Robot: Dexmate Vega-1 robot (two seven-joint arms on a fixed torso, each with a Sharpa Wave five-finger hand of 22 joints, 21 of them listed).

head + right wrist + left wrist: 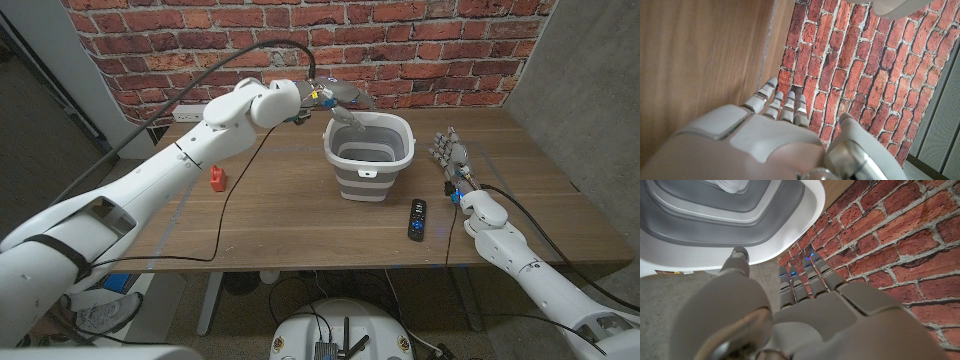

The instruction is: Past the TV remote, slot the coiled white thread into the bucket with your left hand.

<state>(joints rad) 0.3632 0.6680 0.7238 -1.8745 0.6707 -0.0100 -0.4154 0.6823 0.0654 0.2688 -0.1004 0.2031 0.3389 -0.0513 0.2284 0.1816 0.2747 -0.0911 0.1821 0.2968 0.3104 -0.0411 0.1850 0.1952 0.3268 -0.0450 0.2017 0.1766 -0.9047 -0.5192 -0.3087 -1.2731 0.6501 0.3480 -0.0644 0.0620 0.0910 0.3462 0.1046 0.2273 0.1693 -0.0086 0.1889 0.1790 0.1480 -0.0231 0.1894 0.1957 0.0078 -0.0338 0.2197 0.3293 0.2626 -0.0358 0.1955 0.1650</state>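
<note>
The white and grey collapsible bucket (366,178) stands at the table's middle back. My left hand (338,103) hovers over its back left rim, fingers stretched out and apart, holding nothing. In the left wrist view the same hand (805,305) reaches past the bucket's white rim (807,225), and a piece of the white thread (732,184) lies inside on the stepped grey floor. The black TV remote (417,218) lies in front of the bucket, to its right. My right hand (452,155) stands upright to the right of the bucket, fingers apart and empty.
A small red object (216,179) stands on the table's left part. A black cable (232,190) hangs from my left arm across the wood. A brick wall (420,50) closes the back, with a power strip (188,114) at its foot.
</note>
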